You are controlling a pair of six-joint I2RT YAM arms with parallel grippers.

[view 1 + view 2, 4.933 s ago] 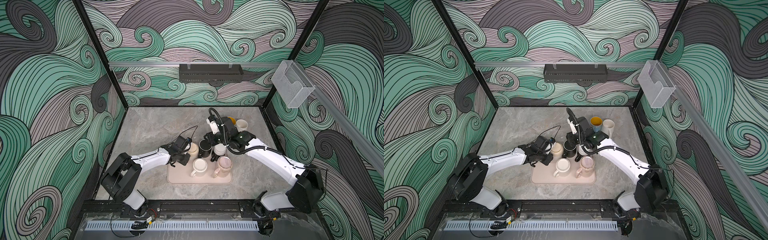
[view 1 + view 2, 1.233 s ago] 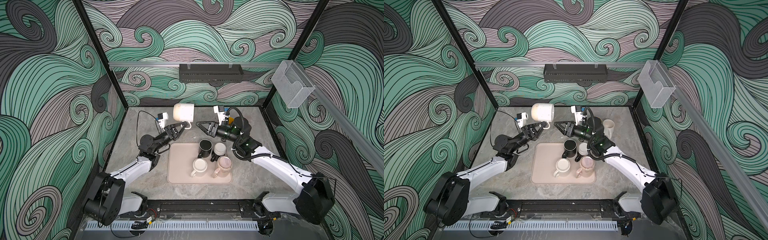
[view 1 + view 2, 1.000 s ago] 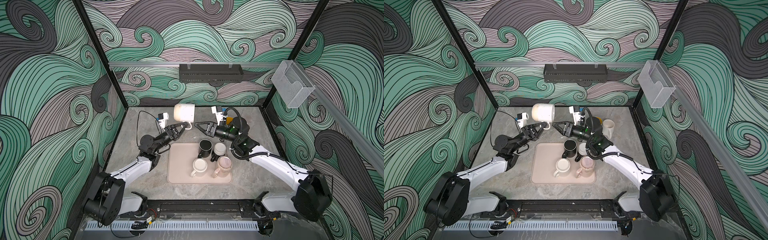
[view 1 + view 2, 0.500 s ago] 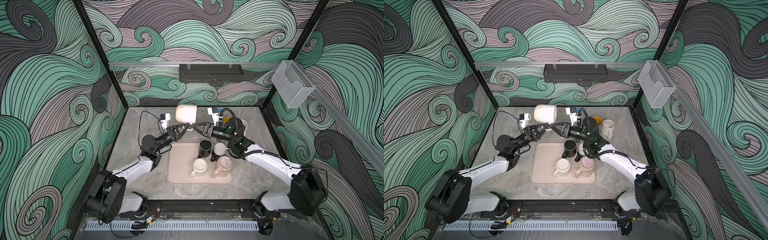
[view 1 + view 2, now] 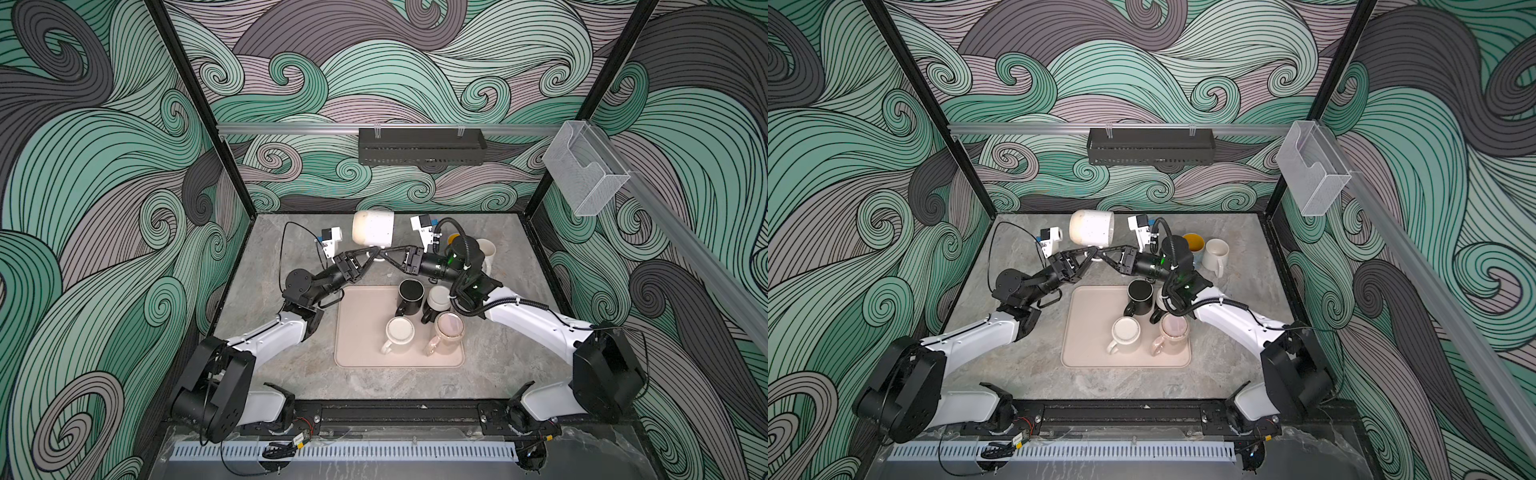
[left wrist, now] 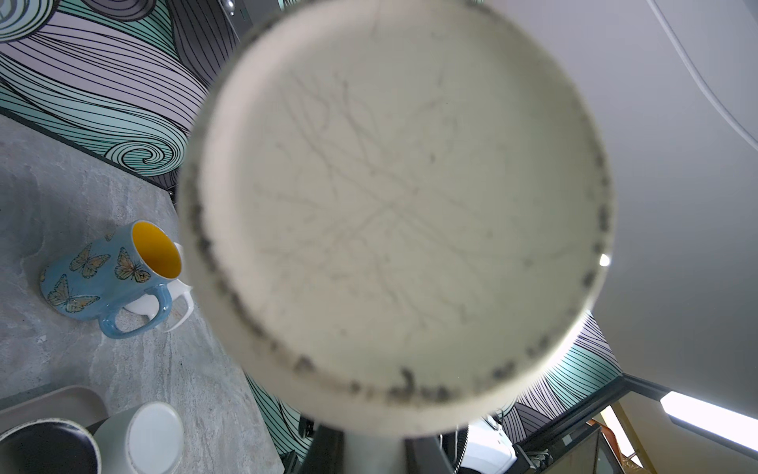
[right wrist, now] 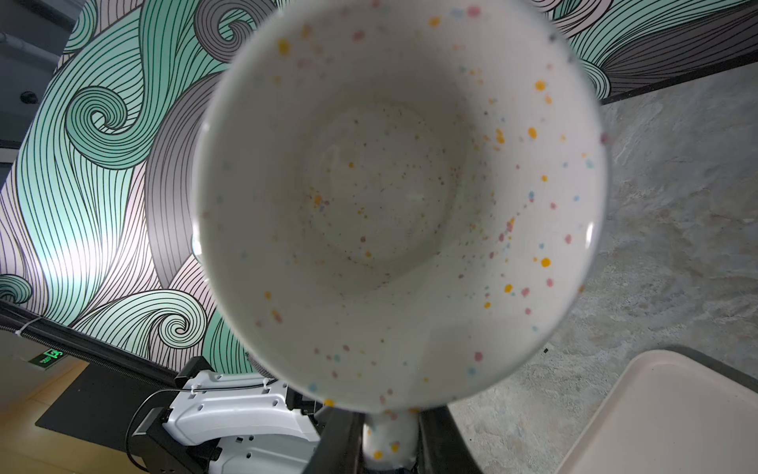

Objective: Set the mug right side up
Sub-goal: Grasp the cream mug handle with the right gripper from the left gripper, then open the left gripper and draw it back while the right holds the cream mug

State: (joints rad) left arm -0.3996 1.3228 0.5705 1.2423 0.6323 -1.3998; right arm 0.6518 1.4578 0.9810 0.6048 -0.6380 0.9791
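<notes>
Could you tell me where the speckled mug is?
In both top views the mug hangs centrally behind the tray, between the left tool and right tool.

The grey marbled surface (image 5: 415,382) carries a beige tray (image 5: 359,332); farther back stand a butterfly mug (image 6: 98,275) and, just beside it, a white mug (image 5: 1216,251).

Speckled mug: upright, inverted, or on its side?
On its side. The speckled mug hangs horizontal in both top views; left wrist view shows its base, right wrist view its open mouth.
</notes>
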